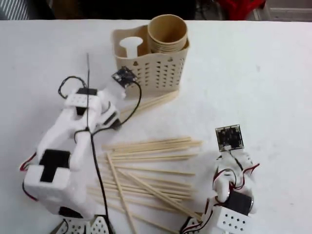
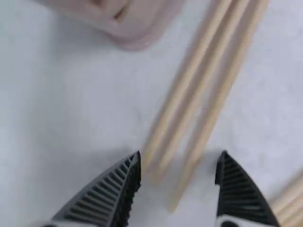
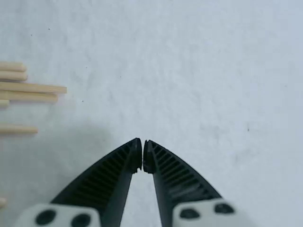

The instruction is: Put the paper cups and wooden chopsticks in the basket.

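A beige perforated basket (image 1: 161, 73) stands at the table's far middle, with stacked paper cups (image 1: 167, 33) inside it. A few wooden chopsticks (image 1: 151, 103) lie against its base, and my left gripper (image 2: 179, 166) stands open over their near ends (image 2: 199, 99), the basket's corner (image 2: 128, 21) just beyond. A loose pile of several chopsticks (image 1: 151, 170) covers the table's front middle. My right gripper (image 3: 142, 156) is shut on nothing above bare table, right of the pile's tips (image 3: 28, 92).
A white insert (image 1: 130, 45) sits in the basket's left compartment. The left arm's body (image 1: 63, 156) and cables cover the front left. The right arm (image 1: 231, 185) stands at the front right. Bare white table lies to the far right.
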